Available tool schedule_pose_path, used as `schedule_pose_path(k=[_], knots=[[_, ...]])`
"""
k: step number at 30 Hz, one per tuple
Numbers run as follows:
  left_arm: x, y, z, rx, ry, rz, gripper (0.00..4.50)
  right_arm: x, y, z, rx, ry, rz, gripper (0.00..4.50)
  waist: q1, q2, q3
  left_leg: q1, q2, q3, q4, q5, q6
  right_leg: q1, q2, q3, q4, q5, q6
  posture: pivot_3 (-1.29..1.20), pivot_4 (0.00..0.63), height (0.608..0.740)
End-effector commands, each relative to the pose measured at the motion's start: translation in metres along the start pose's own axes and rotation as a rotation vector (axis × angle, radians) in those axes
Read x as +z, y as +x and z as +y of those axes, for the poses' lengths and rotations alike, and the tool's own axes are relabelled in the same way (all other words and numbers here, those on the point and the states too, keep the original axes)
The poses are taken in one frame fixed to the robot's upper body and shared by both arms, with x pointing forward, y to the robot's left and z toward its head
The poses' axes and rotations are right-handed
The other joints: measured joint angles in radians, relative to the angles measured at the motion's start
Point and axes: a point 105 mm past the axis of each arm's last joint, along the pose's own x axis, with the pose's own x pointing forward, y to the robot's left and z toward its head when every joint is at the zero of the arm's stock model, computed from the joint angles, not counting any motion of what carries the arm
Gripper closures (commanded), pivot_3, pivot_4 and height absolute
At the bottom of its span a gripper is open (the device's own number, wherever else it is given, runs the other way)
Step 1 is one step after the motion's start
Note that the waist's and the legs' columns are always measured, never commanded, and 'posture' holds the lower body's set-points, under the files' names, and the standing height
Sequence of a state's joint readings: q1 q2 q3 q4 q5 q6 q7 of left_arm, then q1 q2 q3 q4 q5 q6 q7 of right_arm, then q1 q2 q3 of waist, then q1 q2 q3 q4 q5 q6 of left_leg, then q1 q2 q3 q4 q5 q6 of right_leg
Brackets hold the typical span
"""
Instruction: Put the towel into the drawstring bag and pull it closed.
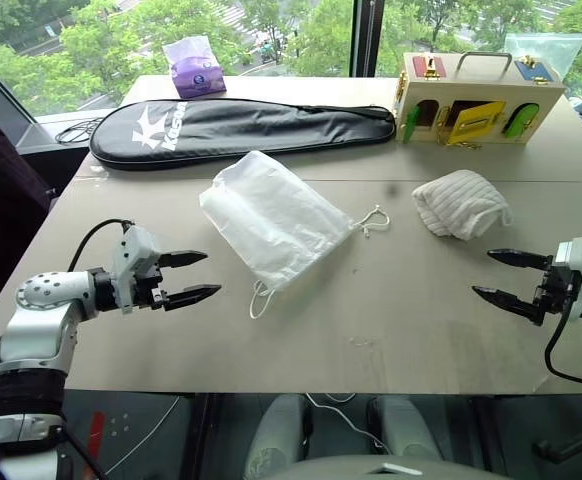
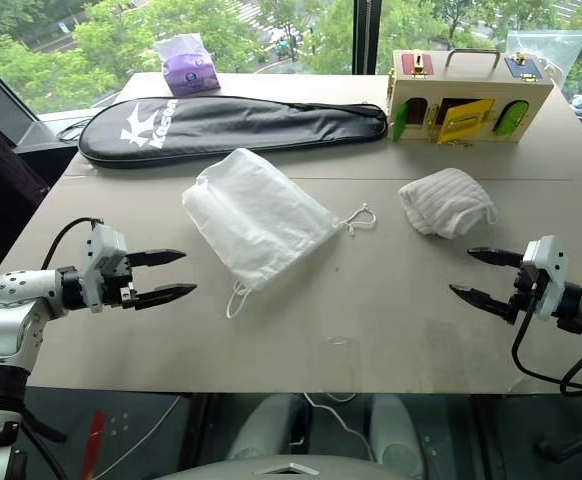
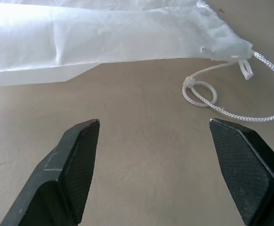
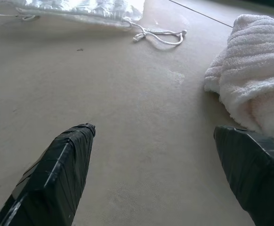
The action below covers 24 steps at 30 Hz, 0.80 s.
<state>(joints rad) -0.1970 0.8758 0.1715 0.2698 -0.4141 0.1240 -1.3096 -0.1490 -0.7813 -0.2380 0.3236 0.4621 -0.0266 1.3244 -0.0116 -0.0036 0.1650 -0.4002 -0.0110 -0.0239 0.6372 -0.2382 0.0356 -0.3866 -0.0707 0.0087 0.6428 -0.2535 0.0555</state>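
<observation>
The white translucent drawstring bag point(image 1: 271, 218) lies flat in the middle of the table, its mouth toward the near right with white cords point(image 1: 373, 222) trailing out at both corners. The ribbed off-white towel point(image 1: 460, 203) sits bunched to the bag's right. My left gripper point(image 1: 197, 276) hovers open at the near left, pointing at the bag, a hand's width short of it. My right gripper point(image 1: 488, 274) hovers open at the near right, just in front of the towel, touching nothing. In the left wrist view the bag point(image 3: 104, 37) and a cord loop point(image 3: 231, 94) lie beyond the open fingers.
A long black racket cover point(image 1: 241, 127) lies across the back of the table. Behind it stands a purple tissue packet point(image 1: 194, 66). A wooden latch box point(image 1: 476, 98) with coloured doors sits at the back right. Bare tabletop lies between the grippers.
</observation>
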Motion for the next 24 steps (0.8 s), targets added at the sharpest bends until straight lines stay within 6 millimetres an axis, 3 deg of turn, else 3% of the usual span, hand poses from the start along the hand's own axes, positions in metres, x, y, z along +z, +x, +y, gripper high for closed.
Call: schedule_pose_path(k=[1,18,24], knots=[[0.007,0.006,0.003,-0.024,0.083,-0.015,0.68,0.013,-0.004,-0.001,0.009,-0.059,-0.022,0.18,0.000,0.000,0.000,0.000,0.000,0.000,0.000,0.000,0.000,0.000,0.000,0.000,0.000,0.000,0.000,0.00,0.150,0.740],[0.019,0.018,-0.004,-0.088,0.159,-0.046,0.68,0.015,-0.001,0.006,0.017,-0.074,-0.027,0.18,0.001,-0.001,0.000,0.000,-0.002,0.000,0.001,0.000,0.000,0.000,0.001,-0.005,0.002,0.000,0.000,0.00,0.150,0.740],[0.043,0.033,-0.017,-0.196,0.175,-0.124,0.68,0.019,-0.002,0.014,0.002,-0.079,-0.047,0.18,0.006,-0.001,0.001,0.000,-0.002,-0.001,0.002,0.000,0.000,0.000,0.003,-0.006,0.003,0.000,0.000,0.00,0.150,0.740]])
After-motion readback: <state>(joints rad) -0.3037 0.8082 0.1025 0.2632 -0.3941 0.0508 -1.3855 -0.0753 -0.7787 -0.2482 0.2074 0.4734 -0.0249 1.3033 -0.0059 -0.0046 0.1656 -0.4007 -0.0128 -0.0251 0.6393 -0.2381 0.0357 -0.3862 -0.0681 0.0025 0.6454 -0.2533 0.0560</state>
